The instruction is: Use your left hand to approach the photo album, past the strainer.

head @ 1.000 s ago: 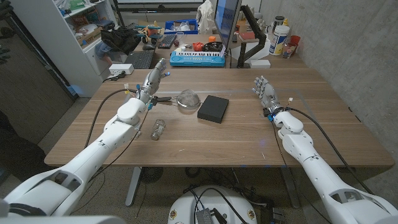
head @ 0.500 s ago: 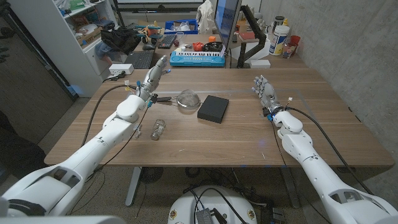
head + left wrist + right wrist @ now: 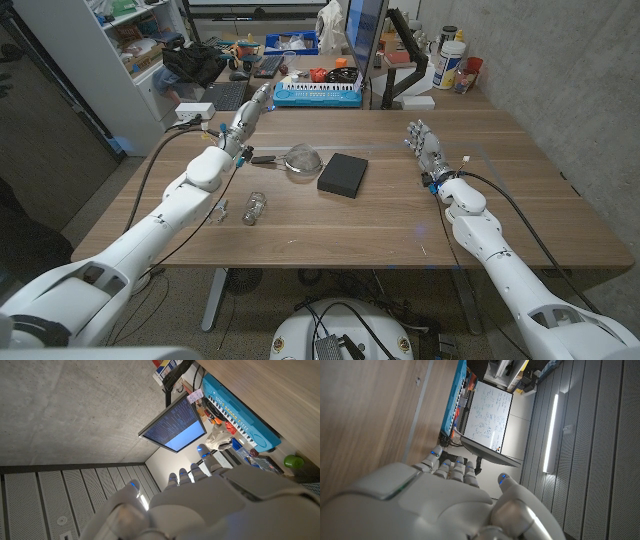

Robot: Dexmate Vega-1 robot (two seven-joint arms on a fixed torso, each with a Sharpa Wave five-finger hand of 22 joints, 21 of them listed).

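The photo album, a flat black block, lies mid-table. Just left of it sits the metal strainer, its dark handle pointing left. My left hand hovers above the table's far left part, left of and beyond the strainer, fingers stretched out and holding nothing. From the left wrist view, the left hand points past the table's far edge toward a monitor. My right hand hovers over the right side of the table, fingers pointing forward and apart, holding nothing. It appears as the right hand over bare wood.
A small glass jar and a tiny clear object lie on the table nearer me, left of the album. A blue toy keyboard and a monitor stand behind the far edge. A shelf is at far left.
My left hand has lifted and moved farther away and slightly right, toward the table's far edge. The right hand, strainer and album have stayed put.
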